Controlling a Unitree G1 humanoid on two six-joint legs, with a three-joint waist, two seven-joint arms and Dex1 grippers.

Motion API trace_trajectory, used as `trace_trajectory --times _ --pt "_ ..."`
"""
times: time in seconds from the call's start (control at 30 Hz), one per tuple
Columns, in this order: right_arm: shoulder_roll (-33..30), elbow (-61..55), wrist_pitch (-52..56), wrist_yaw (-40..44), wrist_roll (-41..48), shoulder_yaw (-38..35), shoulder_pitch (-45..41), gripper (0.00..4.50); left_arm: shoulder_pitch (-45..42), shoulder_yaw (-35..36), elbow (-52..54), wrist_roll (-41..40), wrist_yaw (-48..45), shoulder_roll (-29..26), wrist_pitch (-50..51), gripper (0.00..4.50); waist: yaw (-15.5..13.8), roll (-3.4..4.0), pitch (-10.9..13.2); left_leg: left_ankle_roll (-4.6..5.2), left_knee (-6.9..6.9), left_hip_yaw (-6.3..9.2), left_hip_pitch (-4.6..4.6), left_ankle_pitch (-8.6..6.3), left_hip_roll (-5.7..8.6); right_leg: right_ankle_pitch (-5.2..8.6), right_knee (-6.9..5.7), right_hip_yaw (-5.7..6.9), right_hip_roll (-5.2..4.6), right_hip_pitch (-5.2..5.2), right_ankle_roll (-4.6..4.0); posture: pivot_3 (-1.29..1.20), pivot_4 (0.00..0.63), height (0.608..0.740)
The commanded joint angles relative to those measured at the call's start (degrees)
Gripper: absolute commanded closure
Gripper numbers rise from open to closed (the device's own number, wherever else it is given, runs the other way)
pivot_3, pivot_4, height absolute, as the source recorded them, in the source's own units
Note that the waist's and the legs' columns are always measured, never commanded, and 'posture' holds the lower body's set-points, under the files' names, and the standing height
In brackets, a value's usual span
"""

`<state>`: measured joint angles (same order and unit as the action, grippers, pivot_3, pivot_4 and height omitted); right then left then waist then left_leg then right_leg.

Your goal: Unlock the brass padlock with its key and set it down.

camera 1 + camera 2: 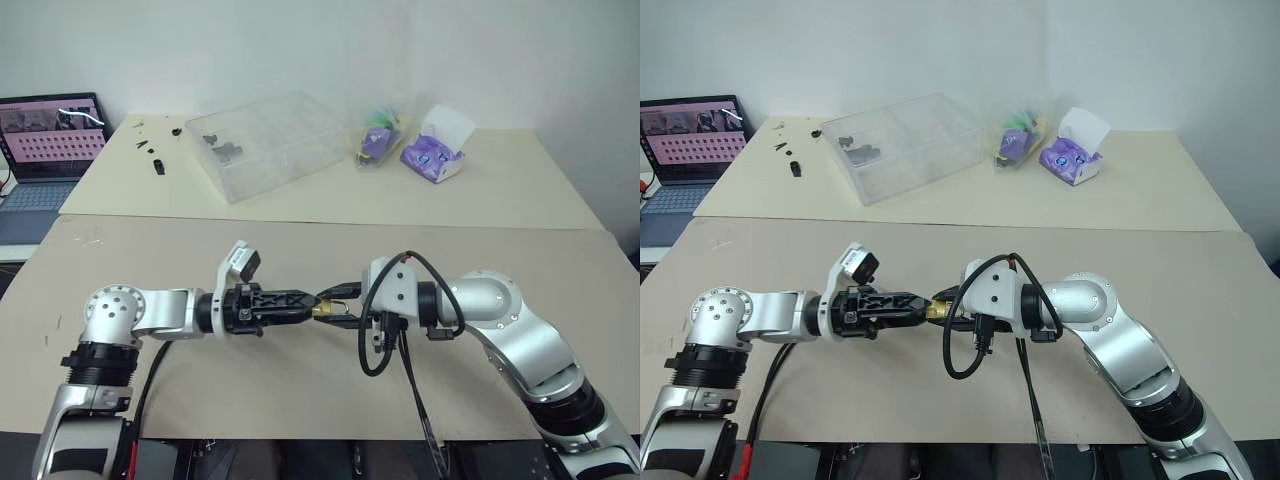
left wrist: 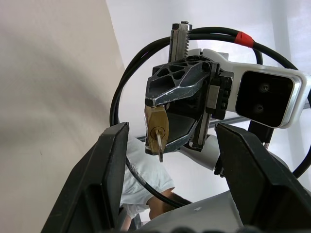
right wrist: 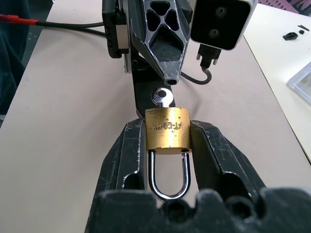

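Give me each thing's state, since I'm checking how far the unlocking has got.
brass padlock: shackle closed, clamped in the right hand
key: inserted in the padlock's keyway
left hand: open, fingers apart beside the key
clear plastic box: lid shut
laptop: open, screen on

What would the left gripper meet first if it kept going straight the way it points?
Probably the key sticking out of the brass padlock, which the right gripper holds directly ahead of the left gripper.
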<state>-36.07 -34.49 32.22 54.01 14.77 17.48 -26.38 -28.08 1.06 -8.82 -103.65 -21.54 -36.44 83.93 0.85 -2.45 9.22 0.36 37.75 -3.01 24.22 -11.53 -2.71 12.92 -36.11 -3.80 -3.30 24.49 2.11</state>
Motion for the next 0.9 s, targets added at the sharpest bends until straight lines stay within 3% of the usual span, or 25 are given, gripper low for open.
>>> trace_trajectory --times 0.03,0.23,0.63,0.9 --pt "-0.16 -2.34 -1.64 -0.17 0.50 -0.86 -0.56 3.60 0.41 0.49 1.15 -0.35 -1.44 -0.67 -0.11 2.14 0.00 0.00 0.00 0.00 0.00 0.00 0.00 0.00 0.00 0.12 0.00 0.00 0.00 0.00 -0.21 0.00 0.150 0.740" --pt "-0.09 -2.21 -1.81 -0.21 0.48 -0.75 -0.61 3.60 0.81 0.58 1.25 0.74 -2.37 -0.85 0.16 4.45 -0.02 0.00 0.00 0.00 0.00 0.00 0.00 0.00 -0.01 0.14 -0.01 0.00 0.00 0.00 -0.24 0.00 0.150 0.740" --pt "0.05 -2.37 -1.60 -0.55 0.37 -0.65 -0.65 3.60 0.09 0.26 1.34 3.13 -3.88 0.43 0.08 4.48 -0.01 0.00 0.00 0.00 0.00 -0.01 0.00 0.00 0.00 0.14 0.00 0.00 -0.01 0.00 -0.24 0.00 0.150 0.740" --pt "-0.22 -2.17 -1.77 -0.53 0.40 -0.71 -0.67 3.60 0.05 1.39 5.51 11.83 -7.54 1.94 -3.23 4.48 -0.02 0.00 0.00 0.00 0.00 -0.01 0.01 0.00 0.00 0.14 0.00 0.00 -0.01 0.01 -0.25 0.00 0.150 0.740"
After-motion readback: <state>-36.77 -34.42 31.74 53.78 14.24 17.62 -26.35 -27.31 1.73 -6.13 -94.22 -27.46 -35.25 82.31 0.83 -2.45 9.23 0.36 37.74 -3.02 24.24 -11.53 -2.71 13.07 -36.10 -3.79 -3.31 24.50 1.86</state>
